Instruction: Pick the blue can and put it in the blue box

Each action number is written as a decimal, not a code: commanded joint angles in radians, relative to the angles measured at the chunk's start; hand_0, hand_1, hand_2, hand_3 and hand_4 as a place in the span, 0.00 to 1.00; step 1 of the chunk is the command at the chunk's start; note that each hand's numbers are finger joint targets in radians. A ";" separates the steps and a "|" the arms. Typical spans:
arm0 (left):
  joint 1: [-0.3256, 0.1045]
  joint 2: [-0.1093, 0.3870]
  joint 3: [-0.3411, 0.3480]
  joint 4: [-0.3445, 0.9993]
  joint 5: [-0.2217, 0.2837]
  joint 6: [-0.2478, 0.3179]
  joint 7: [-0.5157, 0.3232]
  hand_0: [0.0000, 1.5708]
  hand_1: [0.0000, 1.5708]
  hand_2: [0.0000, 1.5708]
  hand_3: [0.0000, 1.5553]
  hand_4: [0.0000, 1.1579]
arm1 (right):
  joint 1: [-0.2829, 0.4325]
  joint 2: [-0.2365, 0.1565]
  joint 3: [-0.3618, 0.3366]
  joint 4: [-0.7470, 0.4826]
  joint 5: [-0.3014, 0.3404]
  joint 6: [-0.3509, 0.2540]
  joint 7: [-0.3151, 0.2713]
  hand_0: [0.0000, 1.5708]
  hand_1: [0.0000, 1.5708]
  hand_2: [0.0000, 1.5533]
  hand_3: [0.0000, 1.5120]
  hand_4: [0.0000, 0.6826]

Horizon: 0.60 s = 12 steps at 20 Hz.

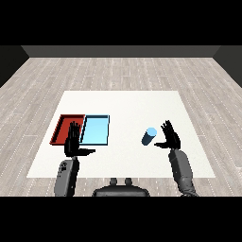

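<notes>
The blue can (149, 136) stands on the white table (127, 106), right of centre. My right hand (171, 137) is just to the can's right, fingers straight and spread, thumb reaching toward the can without touching it. The light blue tray (96, 130) lies left of centre with nothing in it. My left hand (73, 143) hovers over the near edge where the two trays meet, fingers straight, thumb out to the right, holding nothing.
The red tray (66, 128) lies against the blue tray's left side. Bare table stretches between the blue tray and the can. The table's near edge runs just below both hands.
</notes>
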 commanded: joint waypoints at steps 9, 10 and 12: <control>0.014 0.025 0.007 -0.039 0.010 -0.001 0.002 0.00 0.00 0.00 0.00 0.00 | -0.075 0.056 0.046 0.152 0.053 -0.023 -0.096 0.00 0.00 0.00 0.00 0.00; 0.038 0.028 -0.002 -0.077 0.009 0.000 0.045 0.00 0.00 0.00 0.00 0.00 | -0.086 0.034 0.025 0.175 0.033 -0.010 -0.085 0.00 0.00 0.00 0.00 0.00; 0.075 -0.001 -0.023 -0.049 -0.018 0.004 -0.027 0.00 0.00 0.00 0.00 0.00 | -0.041 0.061 0.053 0.143 0.052 -0.026 -0.088 0.00 0.00 0.00 0.00 0.00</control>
